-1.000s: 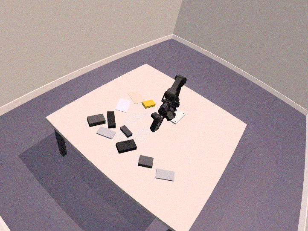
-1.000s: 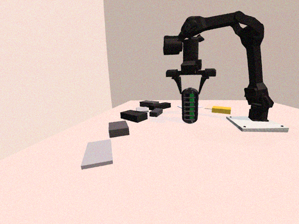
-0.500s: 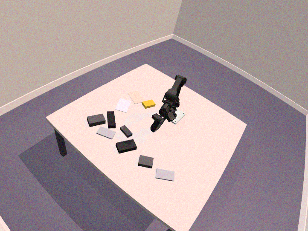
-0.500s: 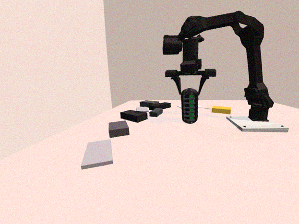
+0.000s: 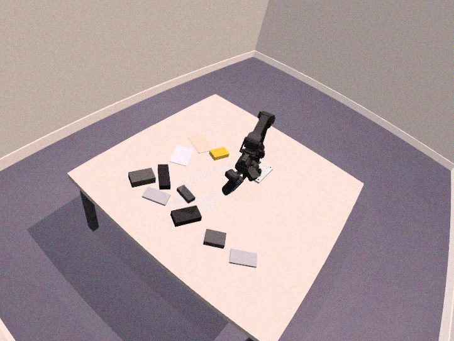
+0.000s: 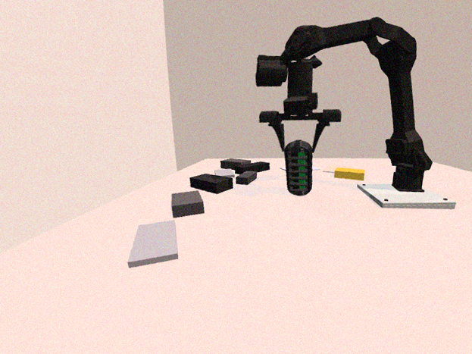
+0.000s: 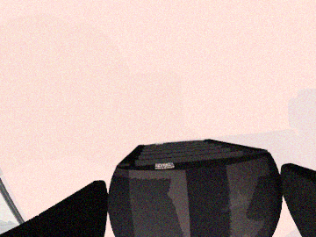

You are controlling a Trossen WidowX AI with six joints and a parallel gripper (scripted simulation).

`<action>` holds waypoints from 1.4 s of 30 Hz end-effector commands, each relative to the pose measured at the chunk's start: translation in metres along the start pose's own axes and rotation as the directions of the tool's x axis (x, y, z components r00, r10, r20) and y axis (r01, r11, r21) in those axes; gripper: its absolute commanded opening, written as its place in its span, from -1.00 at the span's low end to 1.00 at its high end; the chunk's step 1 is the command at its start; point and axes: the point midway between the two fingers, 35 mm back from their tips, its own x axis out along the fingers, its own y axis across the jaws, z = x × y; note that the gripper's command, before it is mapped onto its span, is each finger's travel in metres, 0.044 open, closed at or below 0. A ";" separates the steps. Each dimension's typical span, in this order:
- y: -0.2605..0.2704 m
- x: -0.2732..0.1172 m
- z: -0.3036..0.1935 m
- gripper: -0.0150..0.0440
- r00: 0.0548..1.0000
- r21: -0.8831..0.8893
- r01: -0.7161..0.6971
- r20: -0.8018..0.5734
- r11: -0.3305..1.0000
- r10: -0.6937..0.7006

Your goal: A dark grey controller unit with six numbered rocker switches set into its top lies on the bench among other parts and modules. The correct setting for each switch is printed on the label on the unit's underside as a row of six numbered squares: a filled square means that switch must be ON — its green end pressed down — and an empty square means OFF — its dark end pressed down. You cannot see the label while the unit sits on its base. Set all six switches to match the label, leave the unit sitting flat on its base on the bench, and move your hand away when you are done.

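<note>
The dark grey controller unit (image 5: pixel 228 187) (image 6: pixel 300 169) (image 7: pixel 208 197) hangs on end in the air, its long side close to upright. Its switch face is turned toward the exterior camera, with green showing along the row of rockers. In the wrist view that face is seen at a very flat angle beyond the rounded end. The exact switch positions cannot be read. My gripper (image 6: pixel 298 149) (image 7: pixel 194 189) is shut on the unit, one finger on each side of its upper end. The underside label is hidden in all views.
A yellow block (image 5: pixel 219 153) (image 6: pixel 349 173) lies near the arm's white base plate (image 5: pixel 265 172) (image 6: pixel 429 201). Several dark blocks, a black one (image 5: pixel 185 216) (image 6: pixel 211 182) among them, and pale flat plates, one nearest the front (image 5: pixel 243 258) (image 6: pixel 156 243), lie on the bench.
</note>
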 end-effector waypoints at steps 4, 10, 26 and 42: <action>0.001 0.008 0.006 0.65 1.000 0.005 -0.018 0.016 1.000 0.018; 0.001 0.010 0.010 0.65 1.000 0.005 -0.018 0.018 1.000 0.018; 0.001 0.015 0.022 0.65 1.000 0.005 -0.018 0.019 1.000 0.018; 0.001 0.021 0.033 0.65 1.000 0.005 -0.018 0.020 1.000 0.018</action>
